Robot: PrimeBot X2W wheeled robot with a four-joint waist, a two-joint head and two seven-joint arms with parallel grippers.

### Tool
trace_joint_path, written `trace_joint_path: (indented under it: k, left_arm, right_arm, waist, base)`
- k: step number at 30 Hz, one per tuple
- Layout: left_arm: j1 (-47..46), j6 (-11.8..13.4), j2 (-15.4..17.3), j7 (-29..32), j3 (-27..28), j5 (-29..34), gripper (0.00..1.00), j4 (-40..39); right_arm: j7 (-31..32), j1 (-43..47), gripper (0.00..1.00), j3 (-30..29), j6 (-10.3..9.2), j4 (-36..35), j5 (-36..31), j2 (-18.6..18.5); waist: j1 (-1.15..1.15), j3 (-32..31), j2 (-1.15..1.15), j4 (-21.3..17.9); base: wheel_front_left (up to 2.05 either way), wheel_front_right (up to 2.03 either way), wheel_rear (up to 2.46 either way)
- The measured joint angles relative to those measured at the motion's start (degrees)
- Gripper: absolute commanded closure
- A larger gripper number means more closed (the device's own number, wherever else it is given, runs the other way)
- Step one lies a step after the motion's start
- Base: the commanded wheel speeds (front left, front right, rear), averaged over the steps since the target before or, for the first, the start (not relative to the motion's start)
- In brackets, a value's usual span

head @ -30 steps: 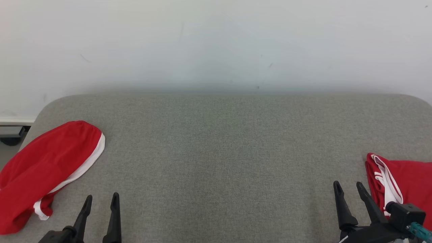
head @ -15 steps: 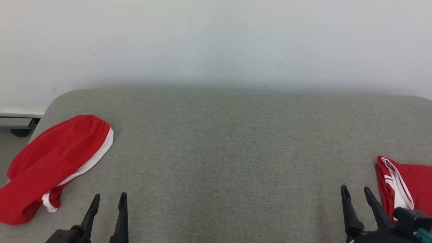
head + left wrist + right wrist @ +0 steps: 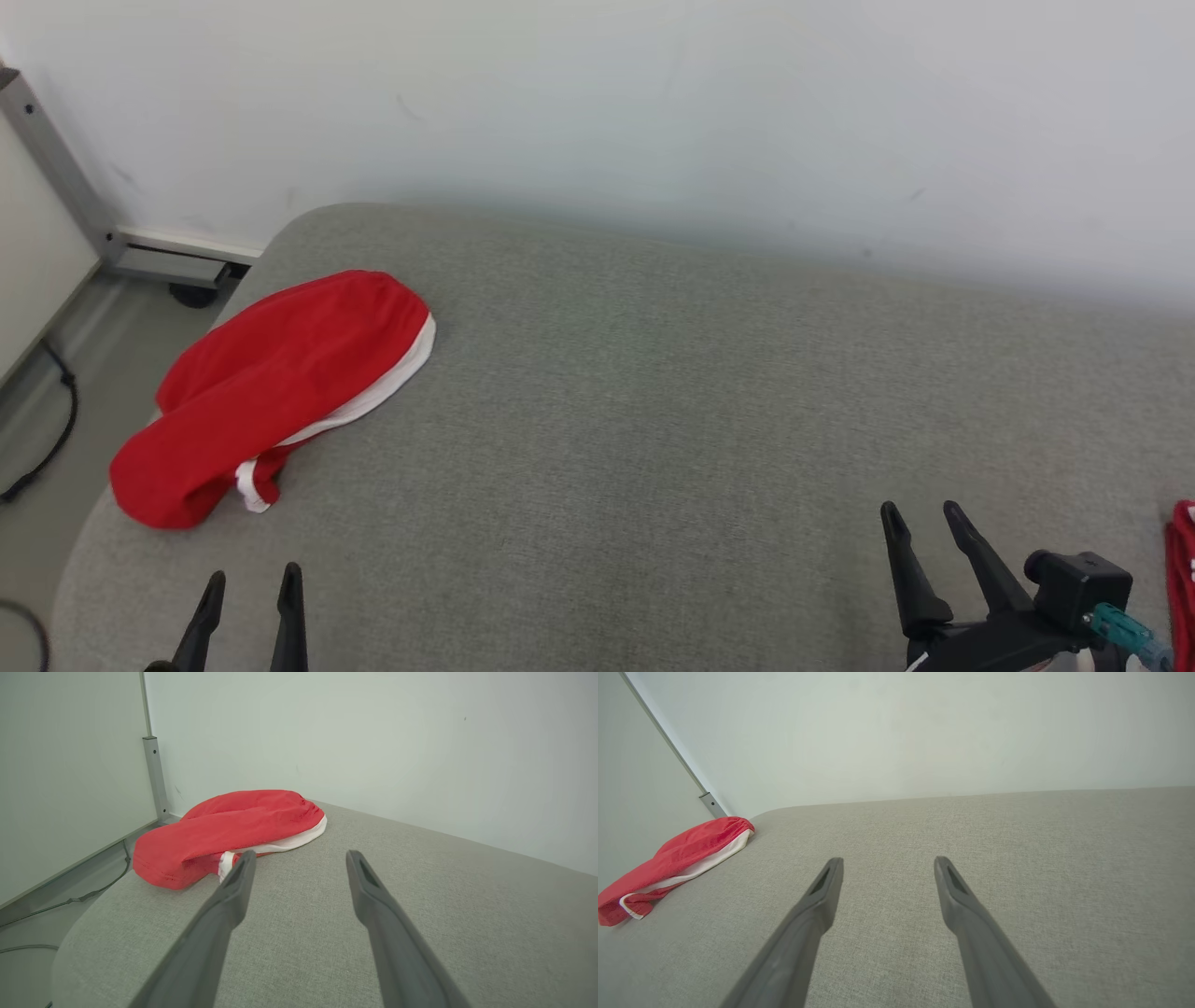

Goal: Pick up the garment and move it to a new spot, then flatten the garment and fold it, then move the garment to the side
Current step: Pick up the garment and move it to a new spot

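Here's the garment [image 3: 280,392], sitting at ten o'clock on the grey fabric counter [image 3: 653,420], close to its rounded left corner. It's bright red with a white band curving along the edge that faces the counter's middle. It lies bunched into a long, soft mound, doubled over itself rather than flat. A short white-trimmed end pokes out at its near end, and the far end looks gathered. The left tool [image 3: 254,574] is down at seven o'clock with its fingers spread and nothing between them, short of the garment and not touching it. The right tool [image 3: 920,511] sits at five o'clock, fingers also spread and bare, well apart from the garment. A sliver of red cloth [image 3: 1184,560] peeks in at the four o'clock edge.
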Motion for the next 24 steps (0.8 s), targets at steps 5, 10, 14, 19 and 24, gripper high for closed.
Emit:
trace_joint_path:
  k: [5, 10, 14, 19, 24]
  left_arm:
    - [1.98, 0.07, 0.15, -0.02, 1.52, 0.03, 0.00, -1.16]
    - [3.06, 0.09, -0.18, -0.09, 2.42, 0.08, 0.00, -2.48]
    - [2.80, 0.49, -1.12, -0.09, 2.54, 0.08, 0.00, -2.67]
    - [2.79, 0.49, -1.62, -0.52, 3.46, 0.08, 0.00, -2.71]
    - [2.43, 0.49, -2.15, -0.51, 3.16, 0.10, 0.00, -2.49]
  right_arm:
    - [0.70, -1.03, 0.00, 1.69, 0.24, 0.27, -0.01, 0.03]
    - [1.23, -2.42, 0.00, 2.27, 0.33, -0.32, -0.01, 0.00]
    - [1.66, -3.66, 0.00, 2.34, 0.38, -0.73, -0.03, -0.34]
    - [1.96, -5.60, 0.00, 3.13, 0.53, 0.37, -0.10, -0.66]
    - [1.96, -5.41, 0.00, 3.18, 0.74, 0.69, -0.10, -1.03]
  waist:
    - [0.00, 0.13, 0.00, 3.25]
    - [0.00, 0.83, 0.00, 7.33]
    - [0.00, 1.85, 0.00, 10.54]
    - [0.00, 3.21, 0.00, 13.79]
    - [0.00, 4.39, 0.00, 15.61]
  base:
    - [0.00, 0.00, 0.00]
    - [0.00, 0.00, 0.00]
    - [0.00, 0.00, 0.00]
    - [0.00, 0.00, 0.00]
    - [0.00, 0.00, 0.00]
